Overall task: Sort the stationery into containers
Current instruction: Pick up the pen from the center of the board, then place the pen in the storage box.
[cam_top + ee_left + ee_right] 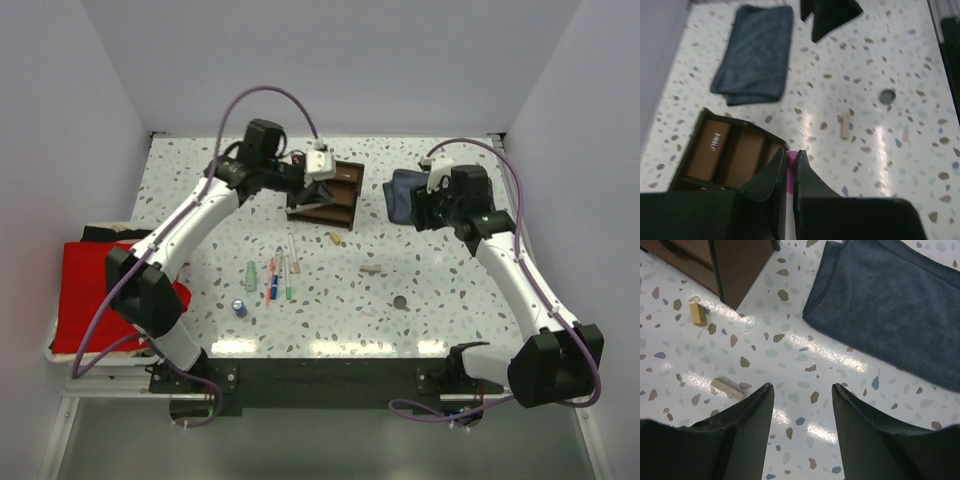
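Left gripper (791, 153): fingers pressed almost together, with a thin pink item (790, 162) pinched between the tips. Much of it is seen. The pinch is held at the edge of the brown wooden organizer (725, 155), which is set toward the far middle of the table (450, 290). Which compartment it is over cannot be told.

Right gripper (802, 387): fingers spread, nothing between them. It is held over bare tabletop, just beside the folded blue-grey cloth (890, 300).

Two tan bits (698, 314) (727, 388) are seen loose near the organizer's corner.

Left on the table, well apart from the organizer:
- a cluster of pens (280, 272)
- a pale green tube (251, 275) just left of them
- a blue cylinder (240, 308) nearer the arm bases
- a dark disc (400, 301) to the right

A red cloth (90, 295) is laid at the table's left edge.
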Robot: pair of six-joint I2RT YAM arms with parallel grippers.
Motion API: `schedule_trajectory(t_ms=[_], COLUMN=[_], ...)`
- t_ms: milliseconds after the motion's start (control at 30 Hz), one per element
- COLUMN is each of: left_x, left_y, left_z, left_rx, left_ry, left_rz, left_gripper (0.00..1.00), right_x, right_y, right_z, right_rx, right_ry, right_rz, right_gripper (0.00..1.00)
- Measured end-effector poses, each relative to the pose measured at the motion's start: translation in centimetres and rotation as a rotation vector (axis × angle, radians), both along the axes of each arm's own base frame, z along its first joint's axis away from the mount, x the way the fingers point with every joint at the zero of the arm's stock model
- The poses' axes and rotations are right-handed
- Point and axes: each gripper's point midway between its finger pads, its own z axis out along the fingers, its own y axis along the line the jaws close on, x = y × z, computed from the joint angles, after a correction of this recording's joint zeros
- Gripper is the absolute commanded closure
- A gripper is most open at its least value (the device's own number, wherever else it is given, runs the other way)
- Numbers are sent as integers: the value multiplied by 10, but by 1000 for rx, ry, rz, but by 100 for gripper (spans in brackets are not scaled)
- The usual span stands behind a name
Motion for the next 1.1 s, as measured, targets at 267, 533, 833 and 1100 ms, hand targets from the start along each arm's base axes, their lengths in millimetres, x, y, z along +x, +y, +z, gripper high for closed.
schedule_trajectory(t_ms=[267, 533, 833, 1100], left_x=[89, 154, 175, 186], left_y=[45, 35, 32, 37], left_z=[80, 52, 51, 9], left_rx=[-538, -689, -745, -745], left_ry=[-51, 82, 75, 156], left_rz=[90, 94, 83, 124], left_gripper=[100, 100, 100, 100], right_x=[28, 53, 83, 81], right_y=[-1, 0, 3, 8], right_z=[13, 6, -6, -5], right_rx=[-50, -85, -116, -162], right_ry=[-19, 10, 58, 71], right_rz=[13, 26, 44, 80], right_gripper=[46, 46, 46, 46])
